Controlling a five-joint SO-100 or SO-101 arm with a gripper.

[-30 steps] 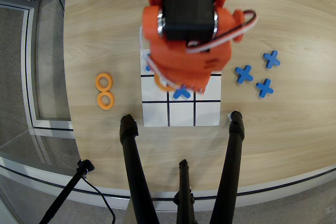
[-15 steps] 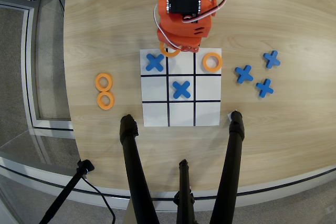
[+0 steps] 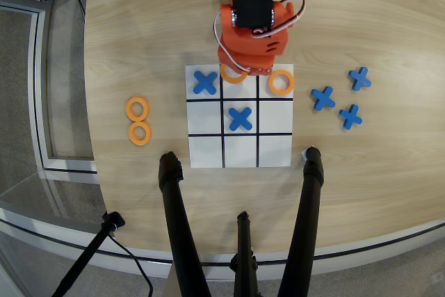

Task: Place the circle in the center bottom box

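The circle (image 3: pixel 231 74), a flat orange ring, lies at the upper edge of the center bottom box (image 3: pixel 240 90), the middle cell of the board row nearest the orange robot base, with its top part hidden beneath the arm. The gripper (image 3: pixel 243 69) sits right over it, but the orange body of the arm covers the fingers, so I cannot tell how far apart they stand. In the overhead view a blue cross (image 3: pixel 204 82) fills the cell to the left, a second orange ring (image 3: pixel 281 82) the cell to the right, and another blue cross (image 3: pixel 240 118) the board's central cell. The board (image 3: pixel 275 151) is a white square sheet ruled with thin black lines. It rests on a pale wood-grain table (image 3: pixel 139 46) with a curved edge. Two more rings (image 3: pixel 138 120) lie touching each other to the left of the board, three blue crosses (image 3: pixel 340 97) to its right. Black tripod legs (image 3: pixel 177 220) cross the lower table edge, above grey floor (image 3: pixel 28 67).
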